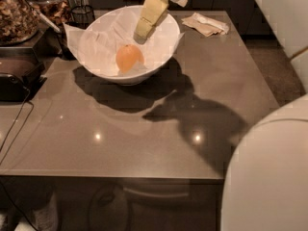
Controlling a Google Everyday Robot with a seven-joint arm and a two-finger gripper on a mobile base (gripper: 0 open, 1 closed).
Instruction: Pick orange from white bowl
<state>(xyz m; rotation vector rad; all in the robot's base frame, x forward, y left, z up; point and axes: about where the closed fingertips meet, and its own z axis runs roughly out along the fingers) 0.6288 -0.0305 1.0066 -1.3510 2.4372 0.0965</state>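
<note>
The orange (128, 57) is round and pale orange and lies inside the white bowl (166, 57), on the crumpled white paper lining. The bowl stands at the back left of the grey table (144, 124). My gripper (144, 25) reaches down from the top of the view over the bowl's far right side, its pale yellow fingers (150, 13) pointing down and left toward the orange. The tips hang a little above and to the right of the orange, apart from it.
A crumpled beige paper wad (208, 24) lies at the back right of the table. Dark appliances and jars (19, 37) crowd the left side. The robot's white body (269, 177) fills the lower right, and its arm's shadow falls across the table.
</note>
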